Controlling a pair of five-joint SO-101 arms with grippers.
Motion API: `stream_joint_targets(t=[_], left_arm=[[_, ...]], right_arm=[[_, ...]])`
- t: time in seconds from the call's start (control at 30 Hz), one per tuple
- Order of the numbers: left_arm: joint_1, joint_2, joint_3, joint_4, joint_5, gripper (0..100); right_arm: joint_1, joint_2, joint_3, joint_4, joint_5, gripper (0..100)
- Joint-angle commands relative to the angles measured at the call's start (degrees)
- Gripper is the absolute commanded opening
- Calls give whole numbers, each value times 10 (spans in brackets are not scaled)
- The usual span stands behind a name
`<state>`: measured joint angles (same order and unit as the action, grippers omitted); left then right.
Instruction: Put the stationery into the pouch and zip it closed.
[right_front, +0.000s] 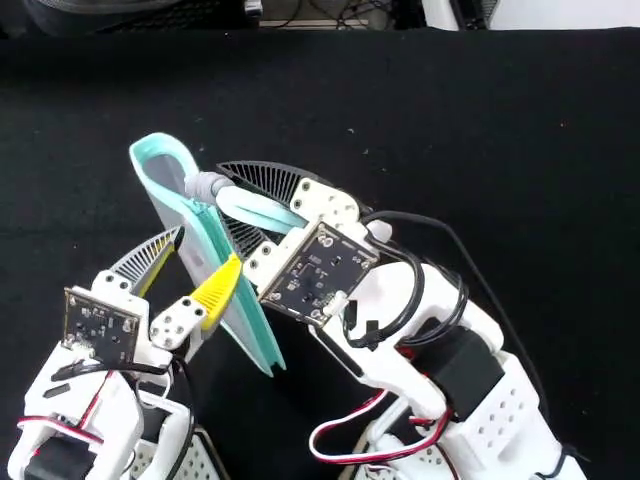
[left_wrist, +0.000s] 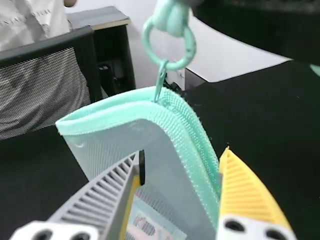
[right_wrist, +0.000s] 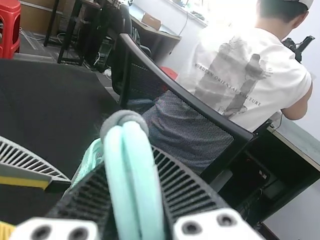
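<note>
Left pincer (right_front: 205, 250) is part open around the pouch (right_front: 248, 325); right pincer (right_front: 240, 190) is closed on its zip-pull loop (right_wrist: 127, 170). The pouch hangs from that loop.

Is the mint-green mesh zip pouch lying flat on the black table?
No: the pouch hangs in the air, the left gripper part open around it, with the right gripper holding its teal pull loop.

A black cloth (right_front: 480, 130) covers the table; past its twelve o'clock edge lie dark cables (right_front: 330, 12), a white surface (right_front: 560, 12) at one o'clock. Beyond stand a black mesh office chair (right_wrist: 190, 125), a red stool (right_wrist: 9, 20), dark desks (right_wrist: 295, 145) and a brightly lit white wall (left_wrist: 235, 45)
</note>
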<state>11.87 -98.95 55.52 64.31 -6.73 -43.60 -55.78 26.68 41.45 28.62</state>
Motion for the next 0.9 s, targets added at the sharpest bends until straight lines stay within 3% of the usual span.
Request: stream_joint_targets(t=[0.0,0.3,0.67,0.87], left_arm=[[-12,2,0,-10,-4,257],[-75,-3,-24,13,-5,257],[-73,-3,-113,73,-5,257],[21,3,-103,69,-5,257]], right_arm=[[-6,-16,-7,0,-2,12],[-6,-21,-9,-1,-4,12],[-7,-17,-7,-2,-4,12],[-7,-17,-7,-1,-4,12]])
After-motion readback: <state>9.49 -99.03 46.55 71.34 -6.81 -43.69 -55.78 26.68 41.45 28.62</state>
